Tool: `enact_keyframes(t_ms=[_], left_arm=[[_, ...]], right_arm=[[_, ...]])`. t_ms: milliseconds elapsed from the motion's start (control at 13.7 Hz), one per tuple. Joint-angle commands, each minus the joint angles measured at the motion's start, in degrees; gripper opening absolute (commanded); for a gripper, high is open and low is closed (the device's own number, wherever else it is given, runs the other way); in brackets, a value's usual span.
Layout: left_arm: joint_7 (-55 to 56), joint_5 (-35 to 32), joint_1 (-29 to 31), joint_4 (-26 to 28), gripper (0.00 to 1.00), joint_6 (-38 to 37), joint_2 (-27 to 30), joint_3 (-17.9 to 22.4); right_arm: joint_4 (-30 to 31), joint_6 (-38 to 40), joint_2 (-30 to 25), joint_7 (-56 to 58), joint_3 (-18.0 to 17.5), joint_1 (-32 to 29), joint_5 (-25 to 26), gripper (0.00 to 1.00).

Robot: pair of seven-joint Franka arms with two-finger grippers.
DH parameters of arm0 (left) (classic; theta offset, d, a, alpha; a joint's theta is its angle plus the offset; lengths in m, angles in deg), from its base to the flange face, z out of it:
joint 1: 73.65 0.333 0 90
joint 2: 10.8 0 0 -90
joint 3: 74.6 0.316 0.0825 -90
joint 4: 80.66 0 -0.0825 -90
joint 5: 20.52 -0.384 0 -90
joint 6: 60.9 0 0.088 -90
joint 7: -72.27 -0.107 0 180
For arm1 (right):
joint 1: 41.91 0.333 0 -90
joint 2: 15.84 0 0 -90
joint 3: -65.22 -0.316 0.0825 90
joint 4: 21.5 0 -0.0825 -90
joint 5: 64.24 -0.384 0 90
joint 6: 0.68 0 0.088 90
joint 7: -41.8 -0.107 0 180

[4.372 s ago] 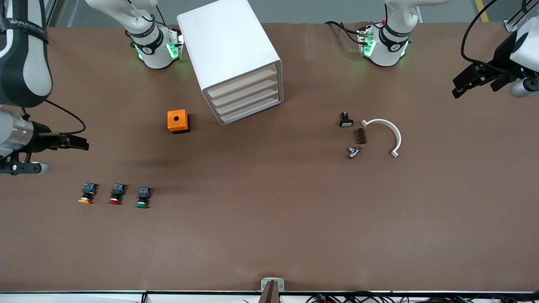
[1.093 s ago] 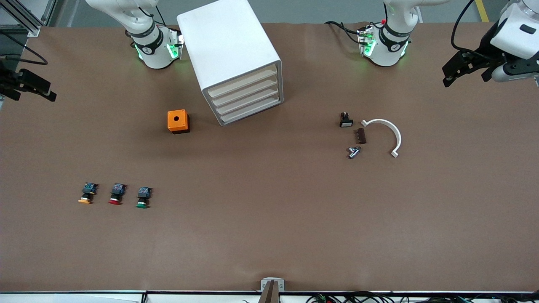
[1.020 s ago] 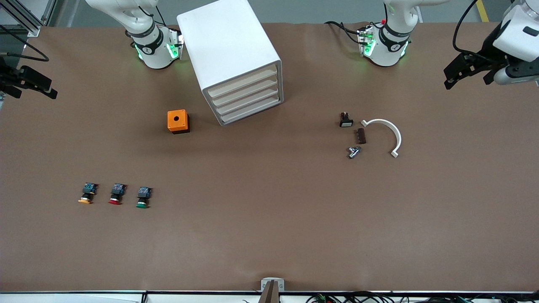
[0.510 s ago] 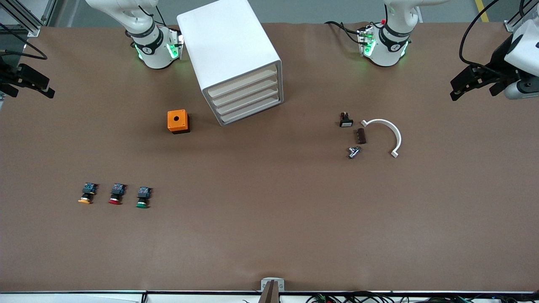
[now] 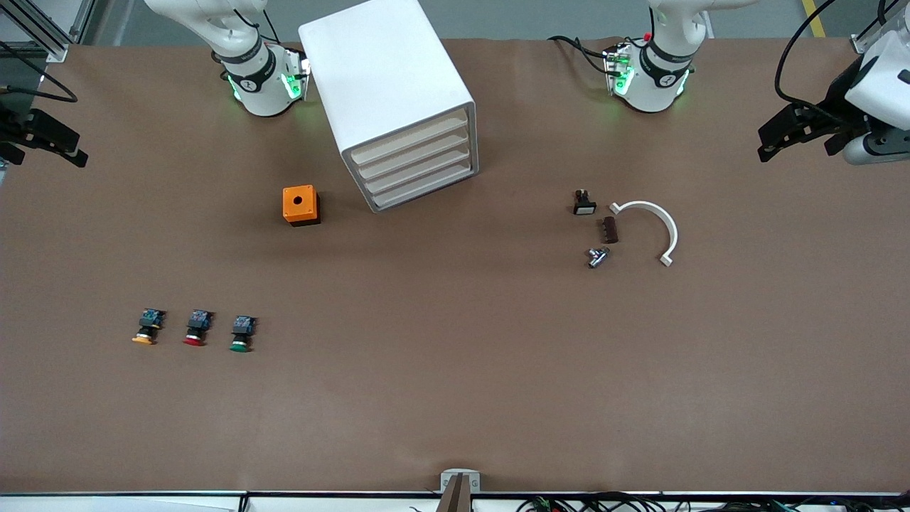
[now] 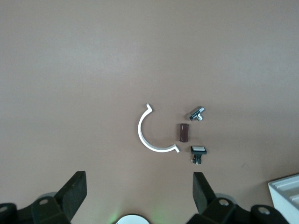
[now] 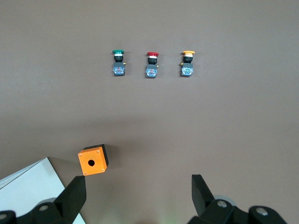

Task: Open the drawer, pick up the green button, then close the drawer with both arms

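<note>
— Where is the green button (image 5: 240, 336)?
— Lower left of the front view, on the table (image 5: 455, 370), last of three in a row.
— The end effectors?
— Left end effector (image 5: 800, 135) at the right edge, right end effector (image 5: 44, 140) at the left edge (both wide open, empty).
</note>
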Motion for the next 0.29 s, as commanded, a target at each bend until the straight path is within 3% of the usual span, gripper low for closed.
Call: enact_keyframes(t_ms=[0, 219], left_arm=[[-3.67, -0.04, 0.49, -1.47, 1.00, -1.47, -0.94, -0.26], [-3.76, -0.39, 0.40, -1.47, 1.00, -1.55, -1.03, -0.26]], right_arm=[[1.85, -0.22, -2.01, -0.42, -0.32, -0.06, 0.01, 1.00], [1.85, -0.22, -2.09, -0.42, -0.32, -0.15, -0.95, 1.00]])
